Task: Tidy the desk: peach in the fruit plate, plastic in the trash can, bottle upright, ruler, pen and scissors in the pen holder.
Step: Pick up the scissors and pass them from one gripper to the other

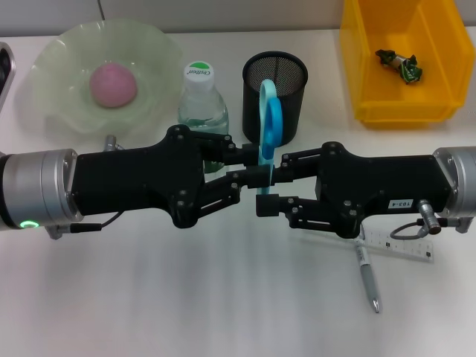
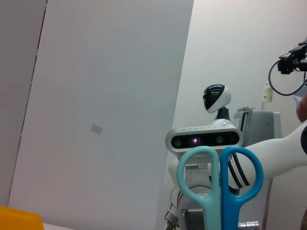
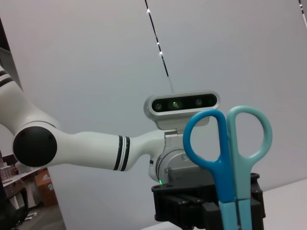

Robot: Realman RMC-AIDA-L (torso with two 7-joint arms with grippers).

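1. Scissors (image 1: 268, 126): upright, handles up, at the centre of the desk just near of the pen holder (image 1: 275, 93); the blades are hidden between my two grippers.
2. My left gripper (image 1: 242, 171): fingers closed on the scissors from the left.
3. My right gripper (image 1: 271, 186): fingers meet the scissors from the right; the upper finger touches them, but I cannot tell how firm the grip is.
4. Peach (image 1: 114, 84): in the fruit plate (image 1: 52, 67), far left.
5. Bottle (image 1: 202, 100): upright, left of the pen holder, base hidden by my left arm.
6. Plastic (image 1: 399, 63): in the yellow bin (image 1: 401, 111), far right.
7. Pen (image 1: 367, 279) and ruler (image 1: 398, 245): near right, partly covered by my right arm.
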